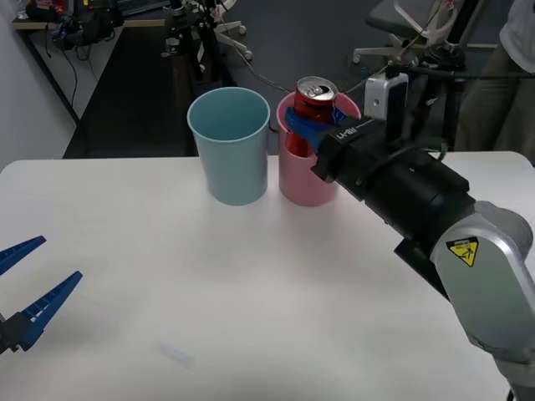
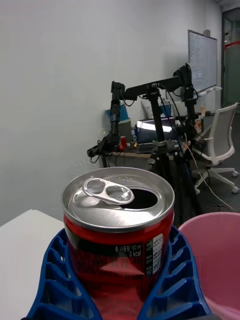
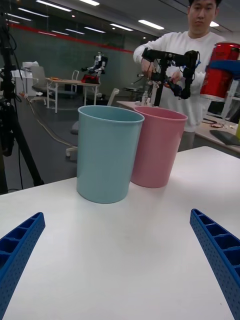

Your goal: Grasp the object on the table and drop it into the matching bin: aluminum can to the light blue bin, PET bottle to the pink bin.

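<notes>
A small red aluminum can (image 1: 313,109) with a silver top and pull-tab is held upright in the air by my right gripper (image 1: 311,125), whose blue fingers (image 2: 55,272) are shut around its body (image 2: 117,250). In the front view the can hangs over the near side of the pink bin (image 1: 303,180), above its rim. The light blue bin (image 1: 230,146) stands close by the pink one, on its left side. From the left wrist view the can (image 3: 220,70) floats high beside the pink bin (image 3: 155,147) and blue bin (image 3: 107,152). My left gripper (image 1: 21,288) waits open, well above the table's near left.
The white table (image 1: 251,309) stretches wide in front of the bins. A small pale scrap (image 1: 177,354) lies near the front edge. Tripods, chairs and desks stand behind the table, and a person stands beyond its far right side.
</notes>
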You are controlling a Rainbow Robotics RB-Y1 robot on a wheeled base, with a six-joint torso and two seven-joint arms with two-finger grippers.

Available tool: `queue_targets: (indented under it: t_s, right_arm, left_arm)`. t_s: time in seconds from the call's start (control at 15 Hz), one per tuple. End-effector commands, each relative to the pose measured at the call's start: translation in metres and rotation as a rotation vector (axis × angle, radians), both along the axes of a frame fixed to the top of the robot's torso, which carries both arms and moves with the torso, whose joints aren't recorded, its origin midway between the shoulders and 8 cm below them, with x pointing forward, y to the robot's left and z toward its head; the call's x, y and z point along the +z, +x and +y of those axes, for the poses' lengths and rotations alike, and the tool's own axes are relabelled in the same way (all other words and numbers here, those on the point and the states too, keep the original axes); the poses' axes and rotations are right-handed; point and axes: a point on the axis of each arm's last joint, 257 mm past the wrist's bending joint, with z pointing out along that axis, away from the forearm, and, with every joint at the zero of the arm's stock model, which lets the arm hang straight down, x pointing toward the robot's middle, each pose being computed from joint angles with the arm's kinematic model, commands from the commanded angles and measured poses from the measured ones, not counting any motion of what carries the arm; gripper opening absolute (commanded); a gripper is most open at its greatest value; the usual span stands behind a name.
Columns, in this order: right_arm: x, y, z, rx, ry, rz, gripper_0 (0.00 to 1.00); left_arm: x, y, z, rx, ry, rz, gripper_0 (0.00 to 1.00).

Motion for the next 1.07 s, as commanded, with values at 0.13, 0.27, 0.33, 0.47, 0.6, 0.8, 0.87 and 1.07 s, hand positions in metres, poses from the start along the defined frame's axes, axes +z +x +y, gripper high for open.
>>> queue_targets:
  t_s: [0.13, 0.27, 0.33, 0.47, 0.6, 0.8, 0.87, 1.07]
  right_arm:
    - [0.016, 0.051, 0.026, -0.037, -0.002, -0.006, 0.0]
    - [0.021, 0.075, 0.036, -0.055, -0.006, -0.001, 0.0]
    - [0.022, 0.086, 0.042, -0.058, -0.007, 0.008, 0.0]
    - [0.023, 0.104, 0.051, -0.069, -0.007, 0.017, 0.0]
    - [0.025, 0.122, 0.061, -0.079, -0.014, 0.014, 0.0]
    - [0.029, 0.142, 0.079, -0.087, -0.019, 0.011, 0.0]
    - [0.028, 0.148, 0.085, -0.088, -0.026, 0.013, 0.0]
    - [0.025, 0.164, 0.099, -0.096, -0.048, 0.017, 0.0]
  left_arm:
    - [0.0, 0.0, 0.0, 0.0, 0.0, 0.0, 1.0]
    - [0.0, 0.0, 0.0, 0.0, 0.0, 0.0, 1.0]
    - [0.0, 0.0, 0.0, 0.0, 0.0, 0.0, 1.0]
    - [0.0, 0.0, 0.0, 0.0, 0.0, 0.0, 1.0]
    - [0.0, 0.0, 0.0, 0.0, 0.0, 0.0, 1.0]
    - [0.0, 0.0, 0.0, 0.0, 0.0, 0.0, 1.0]
    - [0.0, 0.0, 0.0, 0.0, 0.0, 0.0, 1.0]
    - [0.0, 0.0, 0.0, 0.0, 0.0, 0.0, 1.0]
